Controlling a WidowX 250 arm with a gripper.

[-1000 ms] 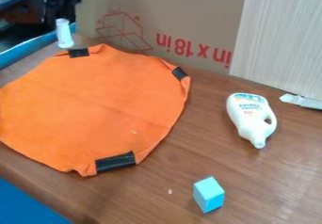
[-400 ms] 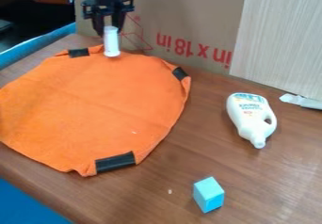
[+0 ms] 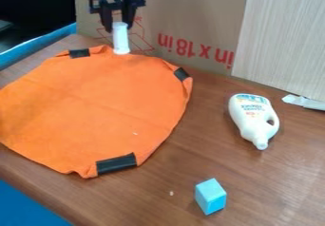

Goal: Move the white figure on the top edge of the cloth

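At the upper left of the camera view, the black gripper (image 3: 119, 26) points down in front of the cardboard, shut on the upper part of the white figure (image 3: 121, 42). The figure is upright, with its lower end at the top edge of the orange cloth (image 3: 95, 106), right of the black patch there. Whether that end touches the cloth or hangs just above it, I cannot tell. The cloth lies spread on the left part of the table.
A white toy bottle (image 3: 251, 118) lies right of the cloth, and a light blue block (image 3: 210, 196) is near the front. Cardboard (image 3: 184, 11) and a pale striped board (image 3: 279, 40) stand along the back of the brown table (image 3: 190, 158).
From the upper left, the gripper and the white figure have moved right to the cloth's top edge; over the last half second they shifted slightly right and up. The cloth lies as before.
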